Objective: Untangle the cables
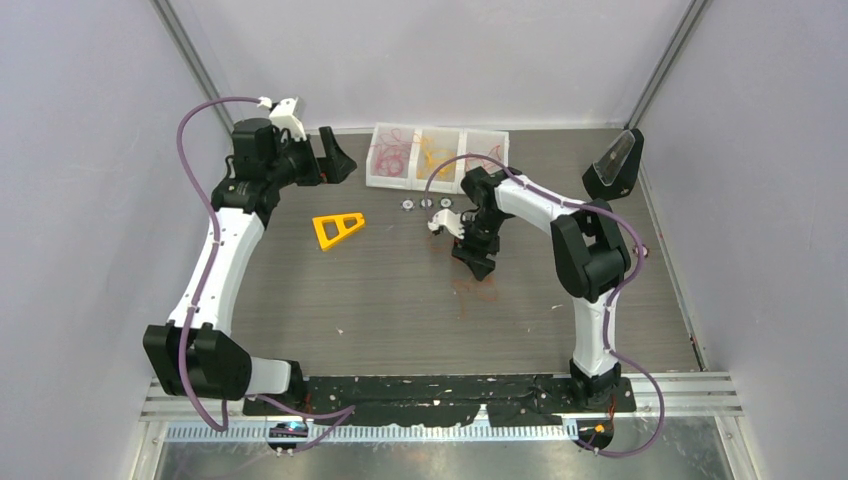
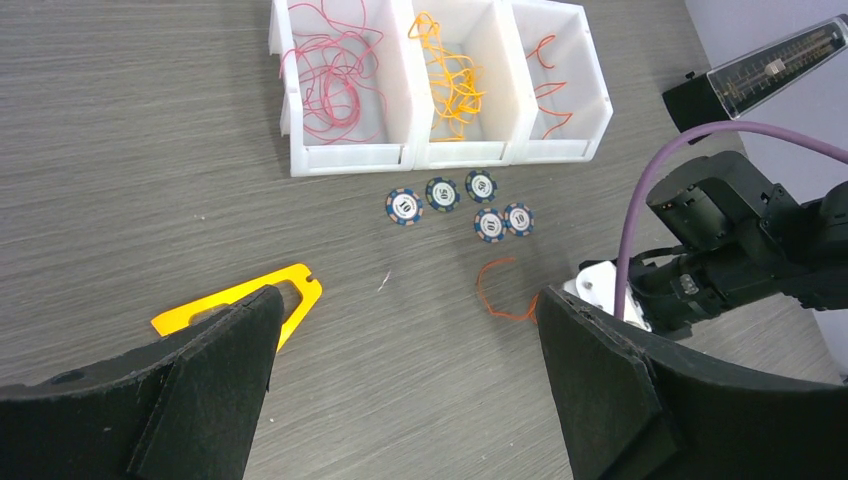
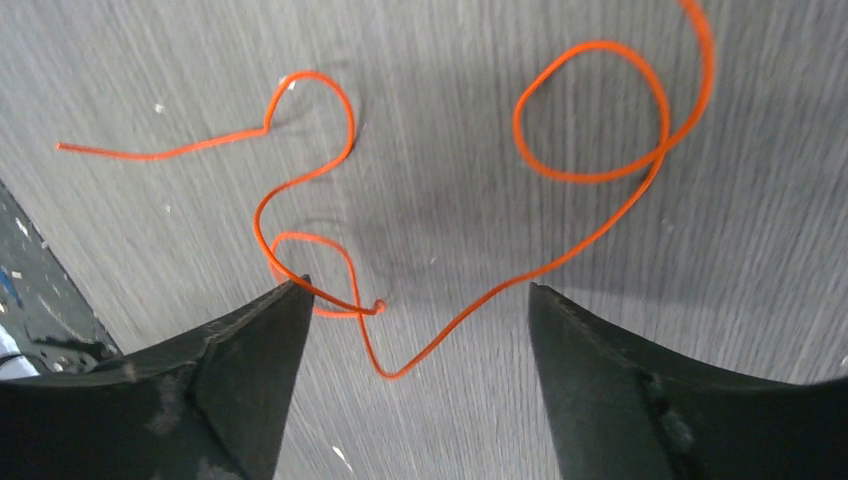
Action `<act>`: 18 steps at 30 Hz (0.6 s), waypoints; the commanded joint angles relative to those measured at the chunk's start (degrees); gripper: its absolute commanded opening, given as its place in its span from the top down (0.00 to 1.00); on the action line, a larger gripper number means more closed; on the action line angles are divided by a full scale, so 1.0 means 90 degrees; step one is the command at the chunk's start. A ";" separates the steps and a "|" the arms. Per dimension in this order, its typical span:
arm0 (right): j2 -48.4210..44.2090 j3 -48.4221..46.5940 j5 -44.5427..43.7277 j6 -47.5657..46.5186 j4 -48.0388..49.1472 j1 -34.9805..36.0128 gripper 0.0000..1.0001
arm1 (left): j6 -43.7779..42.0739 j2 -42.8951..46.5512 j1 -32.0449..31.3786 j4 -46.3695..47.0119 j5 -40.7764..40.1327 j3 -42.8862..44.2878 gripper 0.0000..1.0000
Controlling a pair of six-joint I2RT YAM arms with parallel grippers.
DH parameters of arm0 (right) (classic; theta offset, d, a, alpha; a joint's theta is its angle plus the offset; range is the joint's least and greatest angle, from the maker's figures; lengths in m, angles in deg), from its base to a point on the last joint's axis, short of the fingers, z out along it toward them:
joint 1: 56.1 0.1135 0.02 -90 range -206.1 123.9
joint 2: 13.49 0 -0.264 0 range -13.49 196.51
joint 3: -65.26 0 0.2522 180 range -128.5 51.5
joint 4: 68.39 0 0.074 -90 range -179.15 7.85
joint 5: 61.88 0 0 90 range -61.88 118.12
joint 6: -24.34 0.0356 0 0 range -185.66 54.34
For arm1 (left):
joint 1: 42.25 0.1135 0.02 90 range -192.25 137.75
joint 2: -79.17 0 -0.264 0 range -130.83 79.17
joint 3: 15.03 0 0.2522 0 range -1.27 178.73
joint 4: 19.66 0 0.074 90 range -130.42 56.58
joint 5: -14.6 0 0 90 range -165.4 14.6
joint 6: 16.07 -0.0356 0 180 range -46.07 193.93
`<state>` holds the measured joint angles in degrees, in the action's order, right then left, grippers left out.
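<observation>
A thin orange cable (image 3: 590, 175) lies looped on the grey table, just ahead of my right gripper (image 3: 415, 290), which is open with the cable's bend between its fingertips. Part of this cable shows in the left wrist view (image 2: 495, 290) and faintly in the top view (image 1: 468, 287). Three white bins (image 2: 440, 150) at the back hold red cables (image 2: 335, 75), yellow-orange cables (image 2: 455, 80) and a few orange-red cables (image 2: 550, 90). My left gripper (image 2: 405, 310) is open and empty, high above the table at the far left (image 1: 335, 157).
A yellow triangular frame (image 1: 337, 228) lies left of centre. Several poker chips (image 2: 460, 205) lie in front of the bins. A black stand with a clear wedge (image 1: 615, 165) sits at the back right. Black tape runs along the near edge (image 1: 440, 385).
</observation>
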<state>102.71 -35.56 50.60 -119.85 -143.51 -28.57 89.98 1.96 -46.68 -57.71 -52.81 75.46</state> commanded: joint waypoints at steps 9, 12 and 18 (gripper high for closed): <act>0.0073 -0.0350 -0.0119 0.0290 0.1008 0.0032 0.84 | -0.0039 0.0028 0.0032 0.0063 0.0029 0.0208 0.00; -0.0003 -0.0383 -0.0041 0.0414 0.1049 0.0037 0.94 | -0.0031 0.0009 0.0033 0.0048 0.0029 0.0239 0.00; -0.1098 -0.0086 -0.0041 0.0595 0.1245 -0.0157 0.95 | -0.0129 -0.0021 0.0033 0.0002 0.0036 0.0360 0.00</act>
<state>103.76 -36.74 48.96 -116.09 -134.86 -28.72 89.94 1.92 -46.68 -58.00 -52.83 75.59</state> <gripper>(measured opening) 0.071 0.994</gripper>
